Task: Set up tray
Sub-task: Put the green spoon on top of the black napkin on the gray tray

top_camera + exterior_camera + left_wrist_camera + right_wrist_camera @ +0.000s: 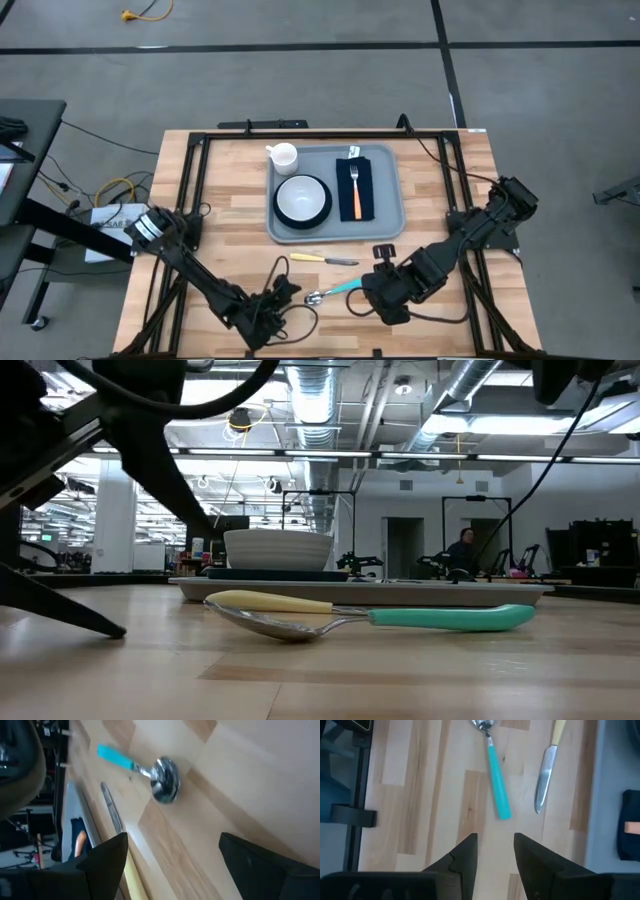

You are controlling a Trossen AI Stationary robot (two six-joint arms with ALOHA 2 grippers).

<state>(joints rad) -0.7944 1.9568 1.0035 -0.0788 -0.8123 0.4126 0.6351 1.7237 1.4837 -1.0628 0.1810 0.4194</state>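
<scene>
We are judging the tray (385, 225) stiff and loaded, best gripped at its rim, while our right gripper (495, 851) is hovering narrowly parted and empty and our left gripper (172, 852) is gaping wide.

- Tray (385, 215): grey-blue, plain.
- Table (230, 210): pale wood, mixed light and tan planks.
- Spoon (335, 291): teal handle, silver bowl.
- Knife (323, 259): pale yellow handle, silver blade.
- Fork (356, 193): orange handle.
- Napkin (366, 205): dark navy.
- Bowl (302, 195): white, on dark plate (300, 219).
- Mug (283, 156): white.
</scene>
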